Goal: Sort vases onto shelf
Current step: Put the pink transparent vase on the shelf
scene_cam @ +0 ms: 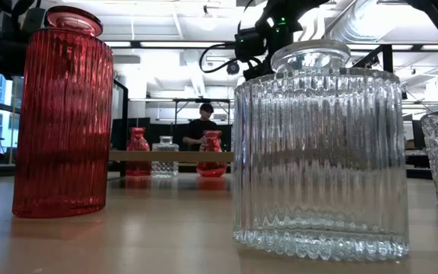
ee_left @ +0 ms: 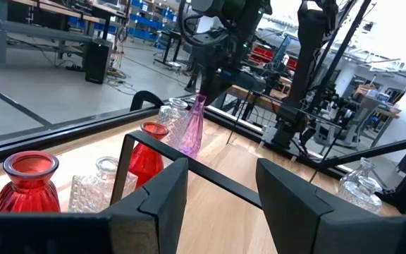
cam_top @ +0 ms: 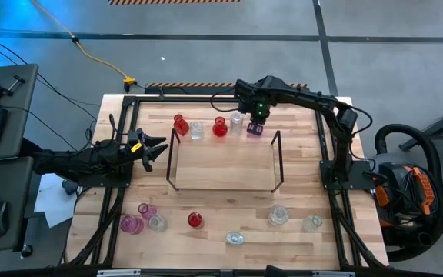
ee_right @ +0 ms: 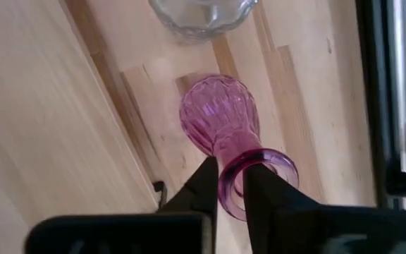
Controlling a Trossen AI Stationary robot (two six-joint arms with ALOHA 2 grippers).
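My right pincer (ee_right: 230, 185), closed on the neck of a pink vase (ee_right: 220, 121), sits at the shelf's (cam_top: 223, 165) one o'clock corner, the vase tilted. Just beside it at nine o'clock on the shelf's far edge: a clear vase (cam_top: 237, 121), a red vase (cam_top: 220, 127), a clear bottle (cam_top: 197, 130), a second red vase (cam_top: 180, 124). My left pincer (cam_top: 157, 148), fingers parted and holding nothing, waits at the shelf's nine o'clock. Loose vases (cam_top: 194, 220) line the worktop's (cam_top: 298, 169) six o'clock edge.
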